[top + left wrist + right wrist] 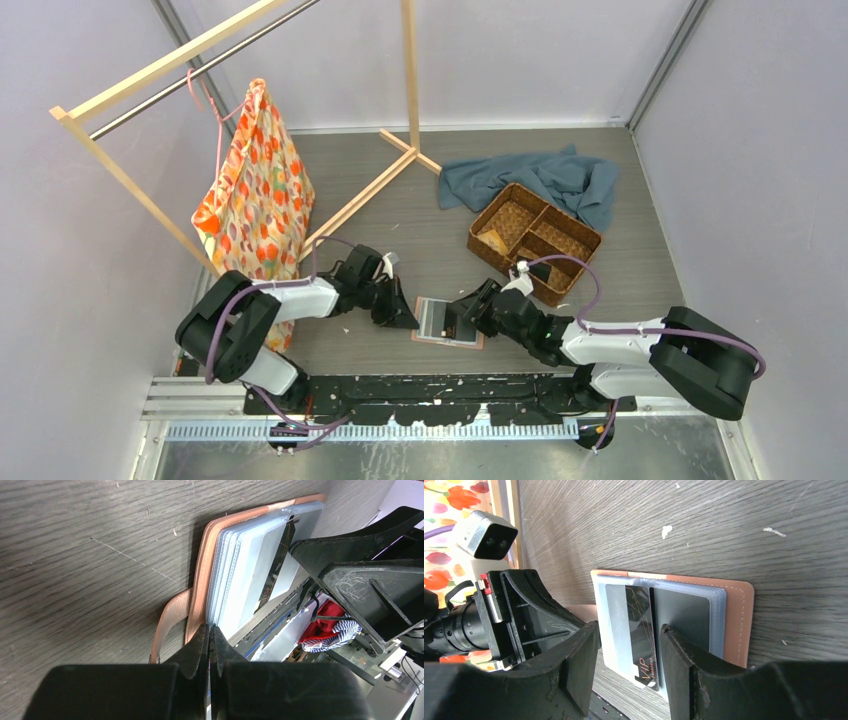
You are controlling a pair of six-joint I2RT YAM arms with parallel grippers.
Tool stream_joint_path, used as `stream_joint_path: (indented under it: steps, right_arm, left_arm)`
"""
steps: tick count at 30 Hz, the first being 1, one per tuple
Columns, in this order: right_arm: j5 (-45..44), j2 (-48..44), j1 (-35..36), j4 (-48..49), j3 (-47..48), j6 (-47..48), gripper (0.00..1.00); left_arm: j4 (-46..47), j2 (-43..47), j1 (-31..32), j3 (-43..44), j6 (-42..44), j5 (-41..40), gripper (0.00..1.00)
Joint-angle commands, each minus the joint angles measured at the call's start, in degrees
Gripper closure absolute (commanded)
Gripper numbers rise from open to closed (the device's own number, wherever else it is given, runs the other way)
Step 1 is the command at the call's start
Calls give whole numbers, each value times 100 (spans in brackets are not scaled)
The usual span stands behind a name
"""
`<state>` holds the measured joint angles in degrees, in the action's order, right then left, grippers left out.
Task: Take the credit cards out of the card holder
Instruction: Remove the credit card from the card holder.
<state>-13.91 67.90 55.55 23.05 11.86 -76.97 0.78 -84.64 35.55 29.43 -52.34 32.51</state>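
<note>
The salmon-pink card holder (pixel 447 322) lies open on the table between my grippers, clear grey sleeves up. It shows in the left wrist view (pixel 198 580) and the right wrist view (pixel 739 615). A black card (pixel 644 640) marked VIP sticks partway out of a sleeve; its edge also shows in the left wrist view (pixel 280 555). My right gripper (pixel 630 627) is open, jaws on either side of this card, not touching it; it also shows from above (pixel 468 318). My left gripper (pixel 209 628) is shut at the sleeves' left edge, as seen from above (pixel 400 312).
A brown woven basket (pixel 575 232) stands behind the right arm, with a tan card (pixel 492 240) in one compartment. A blue cloth (pixel 545 178) lies behind it. A wooden rack (pixel 360 195) with an orange floral bag (pixel 255 195) stands at the left.
</note>
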Motion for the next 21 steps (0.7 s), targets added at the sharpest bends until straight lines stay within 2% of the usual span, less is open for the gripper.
stream_joint_path:
  steps: [1,9,17,21]
  right_arm:
    - [-166,39,13,-322,-156,63,46]
    - [-200,-327,17,-532,-242,21,46]
    - [-57,-662,10,-727,-293,96,46]
    - [-88,-768,14,-769,-349,62,46]
  left_arm:
    - [546,-63,23,-36,-202,303,100]
    - [418,66,-11,-72,-260,110,99]
    - [405,-189,-31,-80,-268,29,100]
    - [321,52,-33,-15,-242,20,99]
